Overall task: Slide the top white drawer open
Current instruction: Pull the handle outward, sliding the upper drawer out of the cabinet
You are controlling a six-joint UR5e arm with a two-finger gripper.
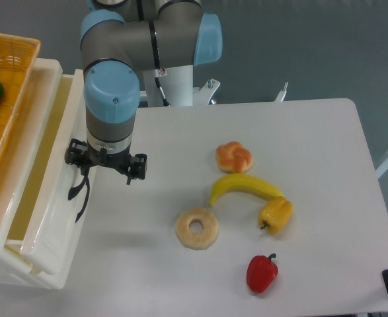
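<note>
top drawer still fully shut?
No, the top white drawer is slid partly out, exposing a gap of its yellowish interior, with the tool at its handle.

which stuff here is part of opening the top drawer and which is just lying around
Part of the job: top white drawer, its black handle, gripper.

Just lying about: bread roll, banana, yellow pepper, donut, red pepper, orange basket.

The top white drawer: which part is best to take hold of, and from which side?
Grip the curved black handle on the top white drawer front, coming from the table side. It bows out from the glossy flat front, giving the jaws something to close around.
</note>
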